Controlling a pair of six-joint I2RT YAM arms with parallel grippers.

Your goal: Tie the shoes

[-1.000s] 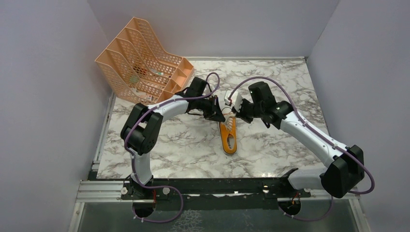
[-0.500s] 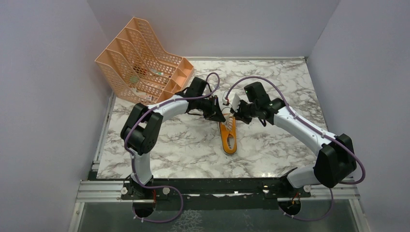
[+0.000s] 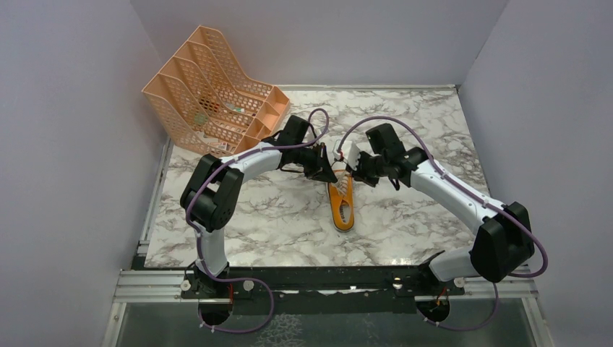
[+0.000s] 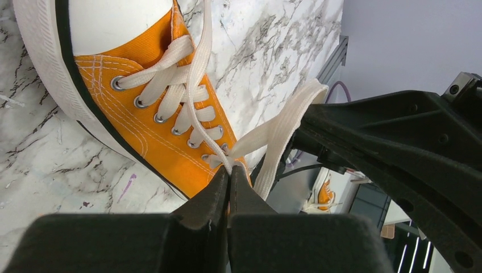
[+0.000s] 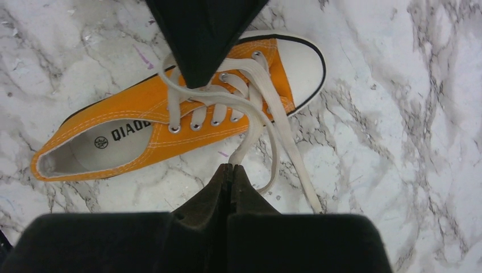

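Observation:
A small orange sneaker (image 3: pixel 342 206) lies mid-table with its white toe cap pointing away from the arm bases. Both grippers meet over its laced end. My left gripper (image 3: pixel 333 176) is shut on a white lace (image 4: pixel 282 129) just above the top eyelets of the shoe (image 4: pixel 165 133); the fingertips (image 4: pixel 221 181) pinch it tight. My right gripper (image 3: pixel 353 174) is shut on the other white lace (image 5: pixel 250 135), held a little off the side of the shoe (image 5: pixel 142 133). In the right wrist view the left gripper's black finger (image 5: pixel 202 40) hangs over the eyelets. A loose lace end (image 5: pixel 295 165) trails on the marble.
A peach mesh file rack (image 3: pixel 217 90) stands at the back left corner of the marble table (image 3: pixel 275 217). Grey walls close in the left, back and right sides. The black rail with the arm bases (image 3: pixel 325 278) runs along the near edge.
The right arm has lowered its gripper slightly. Both grippers stay shut on the laces and the shoe has not moved.

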